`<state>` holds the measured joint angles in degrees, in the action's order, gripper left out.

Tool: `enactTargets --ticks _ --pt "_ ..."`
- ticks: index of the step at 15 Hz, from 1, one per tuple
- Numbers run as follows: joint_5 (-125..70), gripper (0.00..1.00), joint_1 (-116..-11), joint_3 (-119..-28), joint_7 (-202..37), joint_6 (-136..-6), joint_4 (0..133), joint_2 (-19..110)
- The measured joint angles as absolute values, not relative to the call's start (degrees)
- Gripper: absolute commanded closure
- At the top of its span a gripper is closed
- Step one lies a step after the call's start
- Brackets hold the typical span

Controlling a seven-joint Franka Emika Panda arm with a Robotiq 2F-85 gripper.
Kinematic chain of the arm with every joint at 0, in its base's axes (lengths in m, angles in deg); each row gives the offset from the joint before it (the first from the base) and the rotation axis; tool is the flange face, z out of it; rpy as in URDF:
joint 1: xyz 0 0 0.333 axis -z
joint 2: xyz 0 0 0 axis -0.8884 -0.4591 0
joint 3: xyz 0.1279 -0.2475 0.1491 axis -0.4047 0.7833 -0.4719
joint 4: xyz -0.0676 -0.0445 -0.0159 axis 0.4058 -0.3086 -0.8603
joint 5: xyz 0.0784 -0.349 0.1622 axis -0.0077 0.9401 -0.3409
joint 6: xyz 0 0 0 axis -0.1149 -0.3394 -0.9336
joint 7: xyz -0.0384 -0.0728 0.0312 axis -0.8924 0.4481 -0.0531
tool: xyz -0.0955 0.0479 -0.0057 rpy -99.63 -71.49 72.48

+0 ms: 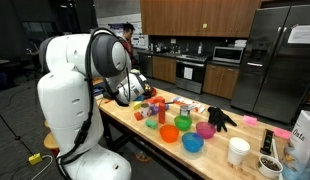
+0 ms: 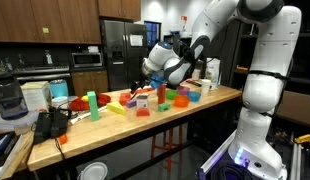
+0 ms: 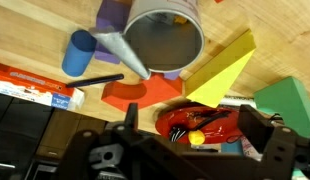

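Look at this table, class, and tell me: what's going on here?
A white robot arm leans over the wooden table. Its black hand is open and holds nothing. The hand hangs above a cluster of toys: a grey metal cup, a yellow wedge-shaped block, a flat orange block and a blue cylinder block. A shiny red object lies nearest beneath the hand, too blurred to identify.

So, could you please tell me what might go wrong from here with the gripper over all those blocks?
1. The open gripper hovers over tight clutter: descending, it could knock the yellow wedge or the blue cylinder.
2. The metal cup stands crowded by the purple block, so a nudge might tip it.
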<state>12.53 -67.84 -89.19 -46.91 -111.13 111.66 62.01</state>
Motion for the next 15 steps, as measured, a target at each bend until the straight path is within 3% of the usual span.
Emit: enactTargets --ticks 15 --pt "-2.0 0.0 -68.4 -91.9 -51.3 -104.1 112.9 60.4"
